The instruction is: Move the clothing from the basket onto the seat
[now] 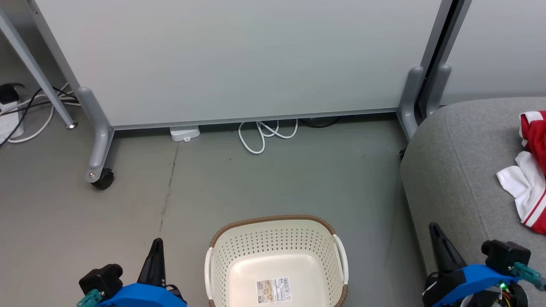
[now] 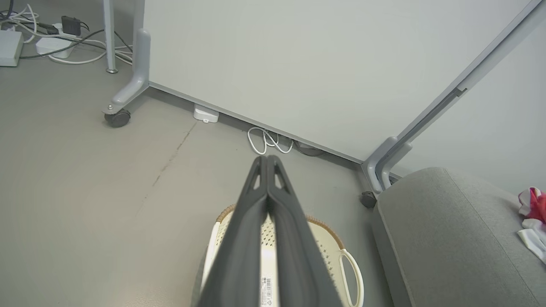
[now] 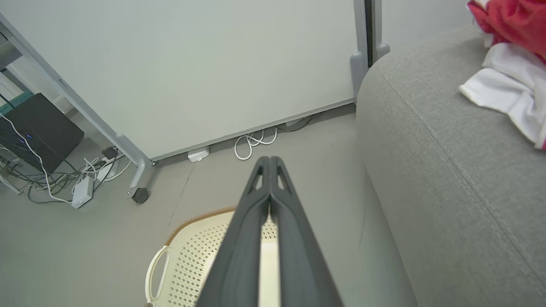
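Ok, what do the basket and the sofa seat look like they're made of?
The basket looks like cream moulded plastic, smooth and slightly glossy, judging by its even punched holes; its brown rim looks woven, though it may be plastic too. The seat looks like light-grey upholstery fabric, matte, with a fine weave and a stitched seam.

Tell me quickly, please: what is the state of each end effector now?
Left end effector: closed, fingers together, holding nothing.
Right end effector: closed, fingers together, holding nothing.
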You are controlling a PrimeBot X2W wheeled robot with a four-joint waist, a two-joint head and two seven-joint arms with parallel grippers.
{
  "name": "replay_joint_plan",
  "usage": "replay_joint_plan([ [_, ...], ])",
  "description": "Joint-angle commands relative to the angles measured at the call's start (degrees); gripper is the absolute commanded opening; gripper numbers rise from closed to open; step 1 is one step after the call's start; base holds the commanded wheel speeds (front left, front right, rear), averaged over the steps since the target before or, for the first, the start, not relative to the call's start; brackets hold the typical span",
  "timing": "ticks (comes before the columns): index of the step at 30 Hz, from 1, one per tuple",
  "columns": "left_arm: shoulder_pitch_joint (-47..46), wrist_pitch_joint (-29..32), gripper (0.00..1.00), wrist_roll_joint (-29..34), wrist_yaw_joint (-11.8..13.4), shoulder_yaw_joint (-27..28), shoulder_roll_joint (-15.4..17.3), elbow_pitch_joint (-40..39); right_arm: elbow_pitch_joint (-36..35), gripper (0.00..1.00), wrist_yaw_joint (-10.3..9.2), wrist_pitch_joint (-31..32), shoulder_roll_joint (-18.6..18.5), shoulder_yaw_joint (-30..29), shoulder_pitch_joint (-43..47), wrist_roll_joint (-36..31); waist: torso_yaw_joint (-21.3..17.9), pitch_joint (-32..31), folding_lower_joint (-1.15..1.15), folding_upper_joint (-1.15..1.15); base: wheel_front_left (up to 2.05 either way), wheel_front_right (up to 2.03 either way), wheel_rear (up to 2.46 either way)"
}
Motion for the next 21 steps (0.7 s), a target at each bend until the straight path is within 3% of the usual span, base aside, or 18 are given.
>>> replay_joint_plan([
  [1,-1.4,0.3,0.00,-1.6,0.0,0.5,0.1,-1.3,-1.1,0.00,0.00,0.1,-0.2,-0.2,-1.0,2.0,-0.1,0.0,0.00,0.00,0.00,0.00,0.00],
  [21,-2.0,5.2,0.00,-18.4,0.0,3.5,-0.1,-5.0,-2.2,0.00,0.00,2.9,-0.2,-0.8,-1.7,21.7,-1.5,-0.2,0.00,0.00,0.00,0.00,0.00],
])
